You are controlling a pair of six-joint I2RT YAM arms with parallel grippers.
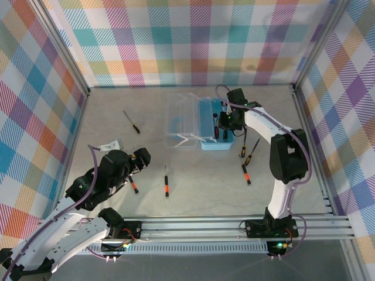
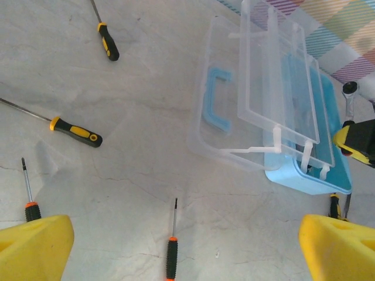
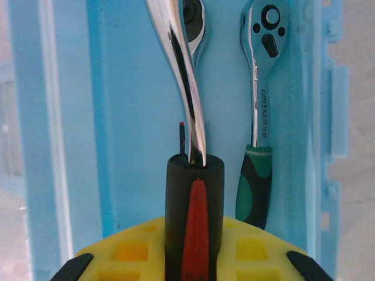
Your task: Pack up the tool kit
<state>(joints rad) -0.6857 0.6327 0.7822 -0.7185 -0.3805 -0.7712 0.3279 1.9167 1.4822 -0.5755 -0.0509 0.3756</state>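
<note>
firmly, the right tool [image 3: 194,254] clamps a glossy chrome ratchet [image 3: 188,88] (black-and-red handle) over the blue box [image 3: 126,117]; left tool [image 2: 187,246] gapes.

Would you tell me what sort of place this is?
Likely a lab robot cell: checked backdrop walls, an aluminium frame around the table, left arm and right arm bolted to a front rail.

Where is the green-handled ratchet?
The green-handled ratchet lies inside the blue box, on the right of the right wrist view, beside the red-handled ratchet in the right gripper.
</note>
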